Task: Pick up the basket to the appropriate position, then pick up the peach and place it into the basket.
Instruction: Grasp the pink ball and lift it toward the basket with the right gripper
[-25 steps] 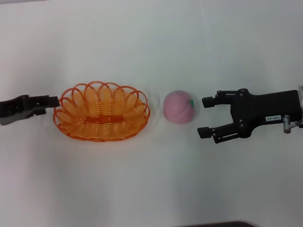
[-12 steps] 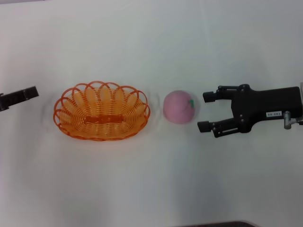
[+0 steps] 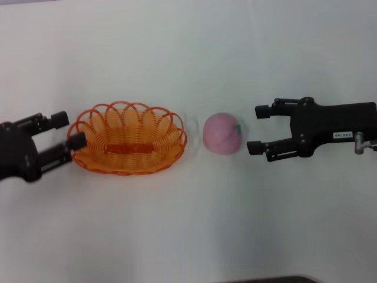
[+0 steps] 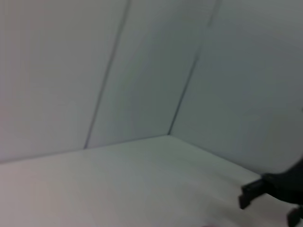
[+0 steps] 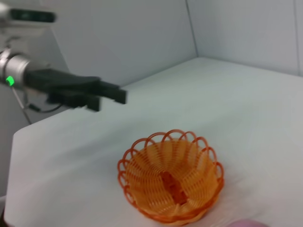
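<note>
On the white tabletop [image 3: 188, 65], centre-left: oval orange plastic basket of looped wire-like strands [image 3: 126, 138], upright, scalloped rim up, nothing inside. Just beside its right end, apart from it: round pink toy peach [image 3: 222, 133], green leaf mark turned toward the right arm.

At the basket's left end: black left gripper [image 3: 63, 137], fingers spread, one tip above the rim line and one overlapping the rim's outer loops in the head view. Possibly straddling the rim already, though from the right wrist view the same gripper [image 5: 106, 98] seems to hang well above and apart from the basket [image 5: 171, 182], so contact cannot be confirmed. Nothing pinched.

To the right of the peach: black right gripper [image 3: 258, 128], fingers wide apart, tips pointing at the fruit, near but not touching, holding nothing. Only a sliver of the peach [image 5: 247, 223] visible at the edge of the right wrist view.

Step in hand, by judgement: first one, taking hold of the basket; basket apparently in its place on the table, peach not yet touched. Next move likely calling for lowering the left fingers around the rim's end loops, closing on the thin strands, then lifting level. After that, advancing the right fingers to either side of the peach, closing gently, carrying it over the rim.
</note>
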Action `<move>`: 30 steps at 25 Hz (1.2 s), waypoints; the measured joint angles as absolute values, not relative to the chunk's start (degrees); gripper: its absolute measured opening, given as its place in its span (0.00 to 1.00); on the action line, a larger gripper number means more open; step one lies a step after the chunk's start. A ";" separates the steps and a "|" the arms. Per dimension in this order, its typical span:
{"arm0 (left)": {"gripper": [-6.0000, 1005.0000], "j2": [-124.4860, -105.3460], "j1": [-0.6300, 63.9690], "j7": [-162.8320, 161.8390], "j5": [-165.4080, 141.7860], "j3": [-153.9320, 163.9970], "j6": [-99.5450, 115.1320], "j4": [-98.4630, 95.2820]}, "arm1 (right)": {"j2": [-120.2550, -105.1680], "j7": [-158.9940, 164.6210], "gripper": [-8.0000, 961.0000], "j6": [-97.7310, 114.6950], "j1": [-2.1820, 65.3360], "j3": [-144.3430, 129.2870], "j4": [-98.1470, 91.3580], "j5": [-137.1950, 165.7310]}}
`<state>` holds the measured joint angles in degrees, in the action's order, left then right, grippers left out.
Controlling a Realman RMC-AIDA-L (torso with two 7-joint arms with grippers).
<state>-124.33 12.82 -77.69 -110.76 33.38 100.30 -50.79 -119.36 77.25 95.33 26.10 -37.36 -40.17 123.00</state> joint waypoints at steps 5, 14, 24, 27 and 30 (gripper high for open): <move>0.66 -124.50 10.31 -67.13 -110.64 33.37 102.35 -49.22 | -119.36 77.04 0.99 95.53 26.06 -35.78 -40.11 122.97; 0.68 -124.68 8.25 -56.57 -115.64 33.47 100.91 -43.00 | -119.36 75.73 0.99 95.30 25.58 -35.56 -39.88 123.00; 0.78 -124.63 7.99 -53.25 -116.99 33.32 97.02 -39.97 | -119.44 68.16 0.99 94.93 22.78 -35.61 -37.18 123.33; 0.79 -124.63 7.87 -53.17 -116.95 33.26 97.16 -40.09 | -119.45 68.11 0.99 94.71 21.57 -35.55 -37.18 123.15; 0.81 -124.63 7.86 -53.11 -116.99 33.24 97.11 -40.10 | -119.46 68.05 0.99 94.67 21.09 -35.56 -37.10 123.14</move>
